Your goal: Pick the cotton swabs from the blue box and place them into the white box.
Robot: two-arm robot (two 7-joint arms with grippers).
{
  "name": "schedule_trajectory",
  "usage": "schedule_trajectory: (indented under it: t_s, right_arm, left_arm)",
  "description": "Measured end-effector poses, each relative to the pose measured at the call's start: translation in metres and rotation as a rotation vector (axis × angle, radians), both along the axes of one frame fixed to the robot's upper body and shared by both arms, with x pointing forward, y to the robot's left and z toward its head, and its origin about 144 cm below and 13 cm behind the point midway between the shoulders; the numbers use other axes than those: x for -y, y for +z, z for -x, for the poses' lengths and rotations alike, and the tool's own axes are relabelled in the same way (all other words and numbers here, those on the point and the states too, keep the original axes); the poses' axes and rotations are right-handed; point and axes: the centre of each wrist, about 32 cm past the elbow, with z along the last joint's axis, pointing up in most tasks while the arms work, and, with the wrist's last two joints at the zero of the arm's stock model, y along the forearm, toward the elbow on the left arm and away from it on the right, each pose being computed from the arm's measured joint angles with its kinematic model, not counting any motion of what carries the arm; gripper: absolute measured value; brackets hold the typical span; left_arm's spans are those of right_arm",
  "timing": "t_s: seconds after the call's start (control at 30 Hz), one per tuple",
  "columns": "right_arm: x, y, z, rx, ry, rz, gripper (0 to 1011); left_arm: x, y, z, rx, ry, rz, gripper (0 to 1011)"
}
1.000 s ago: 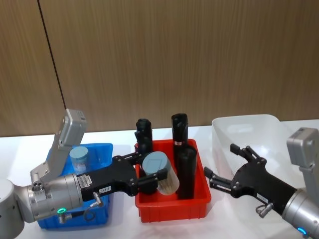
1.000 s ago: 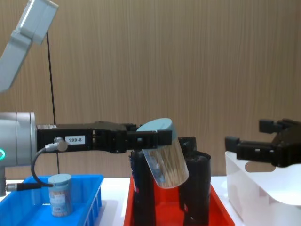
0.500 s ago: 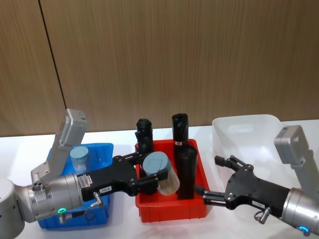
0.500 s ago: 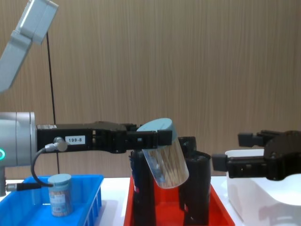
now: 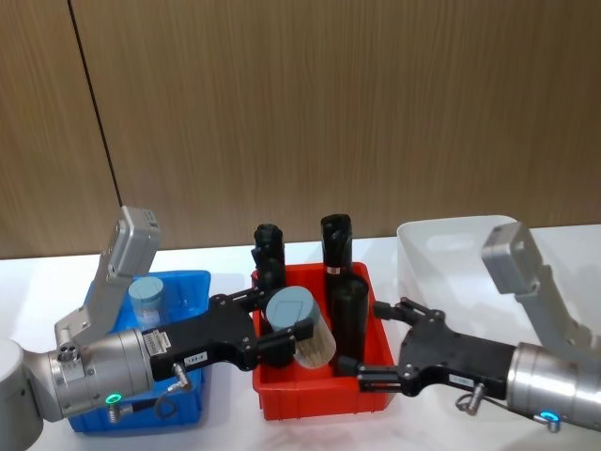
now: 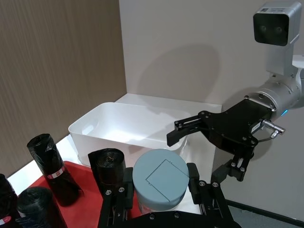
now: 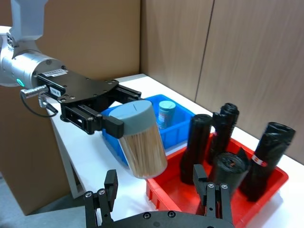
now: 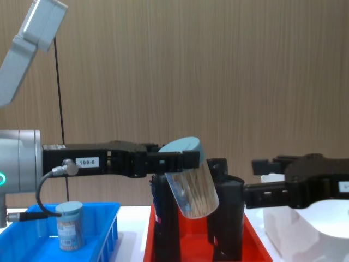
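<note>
Black cylinders (image 5: 349, 315) | red tray (image 5: 319, 396) | between cotton swabs (image 5: 315, 344) (left gripper (image 5: 272, 319)), right gripper (image 5: 368, 340)

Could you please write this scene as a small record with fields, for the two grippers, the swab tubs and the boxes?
Left gripper: jaws shut on a cotton swab tub, held tilted above the red tray
Right gripper: jaws open, at the red tray's right side, pointing toward that tub
Blue box: a second swab tub stands upright inside
White box: on the robot's right, beyond the right gripper
Red tray contents: black cylinders, standing
</note>
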Motion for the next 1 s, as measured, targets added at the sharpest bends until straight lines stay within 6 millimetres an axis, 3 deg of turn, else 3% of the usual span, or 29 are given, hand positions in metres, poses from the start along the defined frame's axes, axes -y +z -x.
schedule_trajectory:
  t_s: [1.0]
  right_arm:
    - [-0.04,-0.003,-0.032,-0.048,0.07,0.016,1001]
  left_arm:
    - [0.0,0.0,0.0,0.0,0.0,0.0,671]
